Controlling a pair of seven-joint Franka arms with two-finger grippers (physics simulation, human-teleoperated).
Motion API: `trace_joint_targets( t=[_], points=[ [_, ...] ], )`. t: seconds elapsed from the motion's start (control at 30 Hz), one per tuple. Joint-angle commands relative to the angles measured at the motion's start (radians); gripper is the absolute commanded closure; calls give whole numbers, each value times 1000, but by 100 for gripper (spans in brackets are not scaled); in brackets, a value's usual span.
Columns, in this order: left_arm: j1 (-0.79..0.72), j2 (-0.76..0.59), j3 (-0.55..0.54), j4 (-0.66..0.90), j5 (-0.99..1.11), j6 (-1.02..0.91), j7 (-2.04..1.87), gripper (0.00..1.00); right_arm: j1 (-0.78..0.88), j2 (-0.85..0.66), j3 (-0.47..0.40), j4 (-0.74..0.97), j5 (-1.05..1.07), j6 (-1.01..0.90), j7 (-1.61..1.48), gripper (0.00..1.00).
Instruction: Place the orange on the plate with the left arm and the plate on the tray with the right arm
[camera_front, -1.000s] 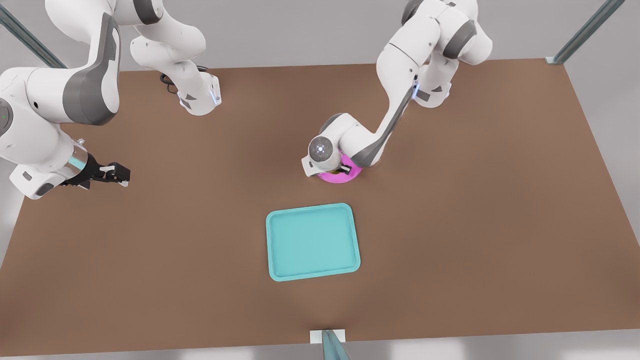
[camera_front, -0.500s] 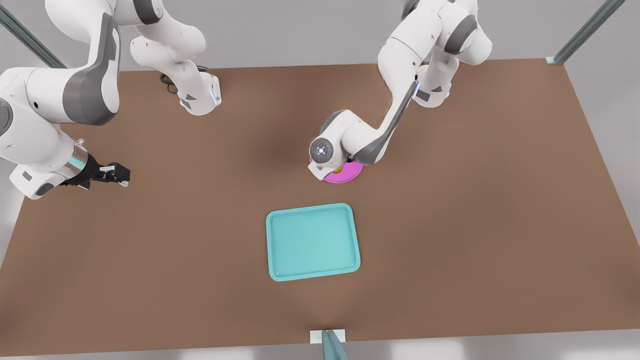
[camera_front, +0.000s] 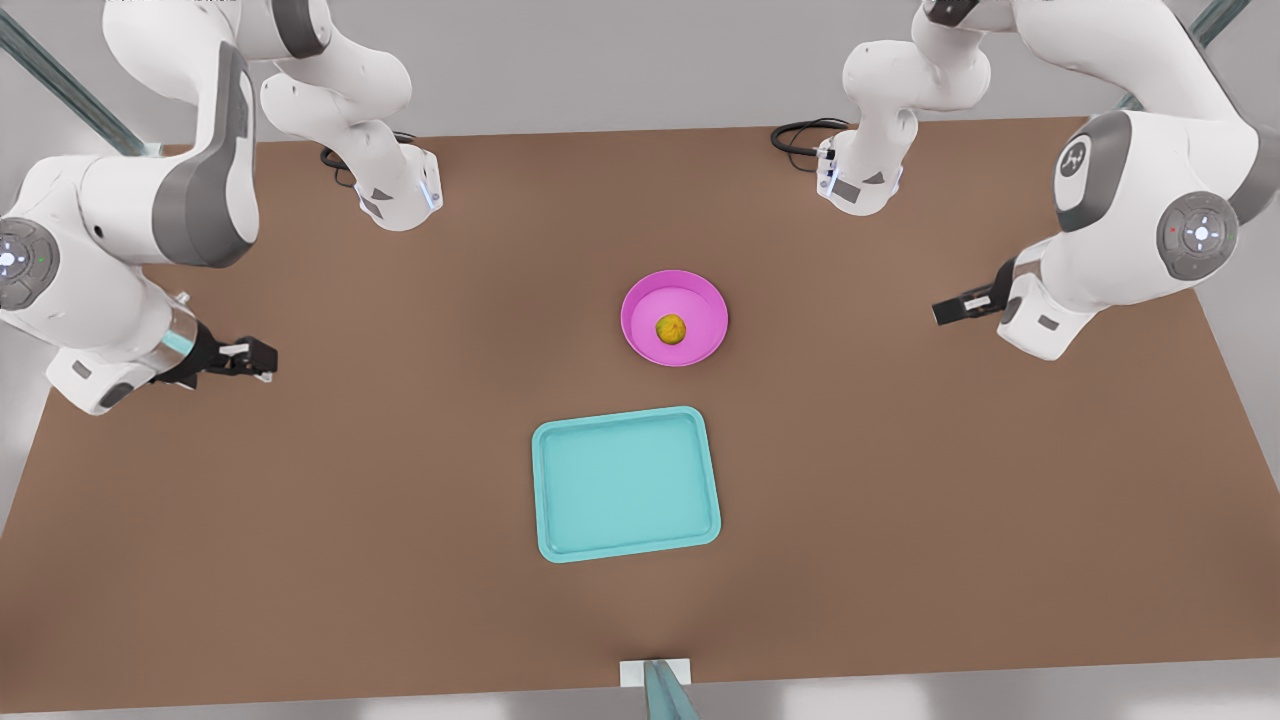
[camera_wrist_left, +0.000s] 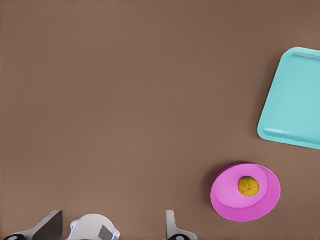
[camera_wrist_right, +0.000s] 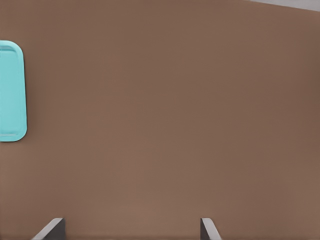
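Brown table (camera_front: 900, 500) fills most of what we see. Our orange (camera_front: 671, 328) sits in the middle of the pink plate (camera_front: 700, 300), so that job looks done. We think the plate must go on the teal tray (camera_front: 625, 484) next; it lies near it, toward the table's far edge. Our left gripper (camera_front: 950, 310) waits near one side edge, fingers wide and empty. Our right gripper (camera_front: 255, 357) waits by the other side edge, also wide and empty.
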Motion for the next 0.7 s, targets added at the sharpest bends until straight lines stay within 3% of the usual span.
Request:
trace_joint_targets(
  t=[0.0,0.07,0.13,0.2,0.23,0.37,0.5,0.67],
  points=[
    [4,5,5,8,27,-12,164,0,4,11,18,1,2,1,-6,0],
    [7,5,25,8,19,-75,173,0,-1,35,28,17,18,12,-51,0],
    [7,3,25,10,13,-100,171,0,36,146,79,9,168,-31,-62,0],
    [7,-7,26,49,3,-105,174,0,42,322,87,3,361,27,-76,0],
    [7,-10,31,52,4,-129,174,0,66,342,90,-32,426,66,-76,0],
    [8,-9,42,114,13,-132,170,0,148,71,235,-630,418,731,-71,0],
    [7,-21,56,115,13,-146,171,0,215,-150,312,-968,427,989,-59,0],
    [7,-21,55,117,29,-161,151,0,355,-34,312,-965,646,1097,60,0]
  ],
)
